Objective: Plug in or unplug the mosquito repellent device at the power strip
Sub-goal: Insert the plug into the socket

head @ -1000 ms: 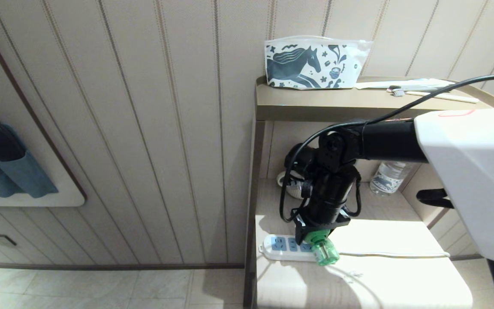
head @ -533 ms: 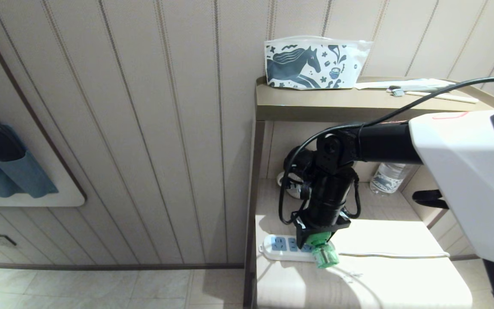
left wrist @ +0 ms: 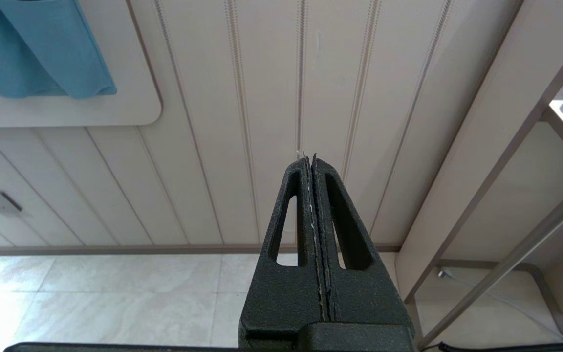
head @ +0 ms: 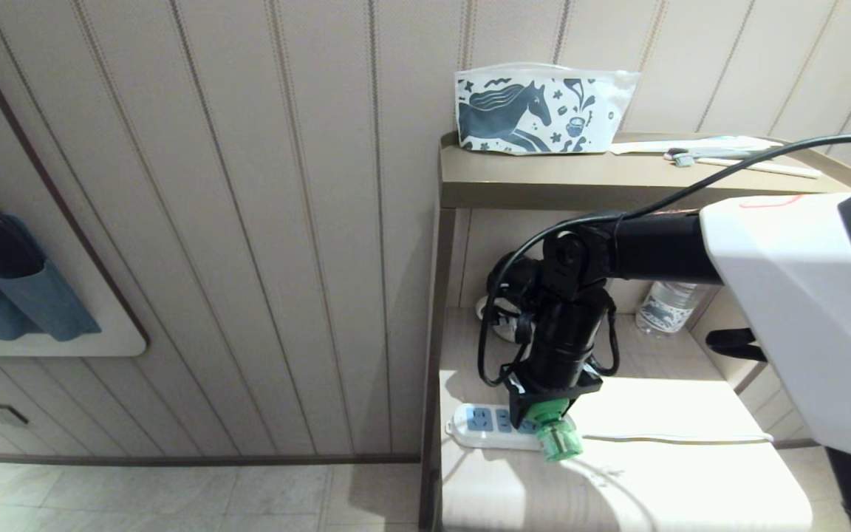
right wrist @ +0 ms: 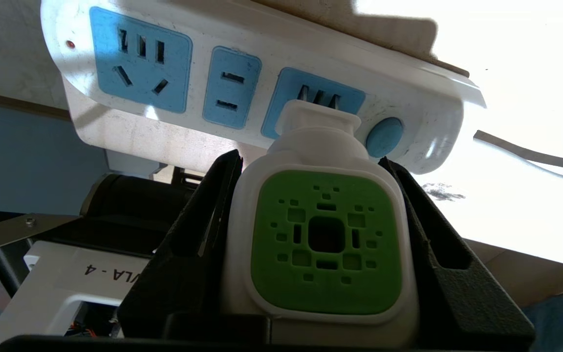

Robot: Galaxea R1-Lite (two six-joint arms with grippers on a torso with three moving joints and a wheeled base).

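Note:
The power strip (head: 481,427) lies at the left front of the lower shelf (head: 677,473), with three light-blue socket panels. My right gripper (head: 547,408) reaches down to it and is shut on the white-and-green head of the mosquito repellent device (head: 558,437), whose green bottle points toward the shelf front. In the right wrist view the device (right wrist: 325,244) sits between the black fingers (right wrist: 198,220). Its plug meets the socket panel next to the round blue button (right wrist: 384,137) on the power strip (right wrist: 174,68), with a bit of prong showing. My left gripper (left wrist: 311,159) is shut, parked facing the panelled wall.
A water bottle (head: 668,304) and a whitish object (head: 514,284) stand at the back of the lower shelf. The strip's white cord (head: 677,438) runs right. A horse-print pouch (head: 536,107) sits on the top shelf. Blue slipper holders (head: 4,273) hang on the wall.
My right arm has edged slightly left and down. The device's bottle has swung a little, from pointing right-forward to more straight forward. The grip stays the same.

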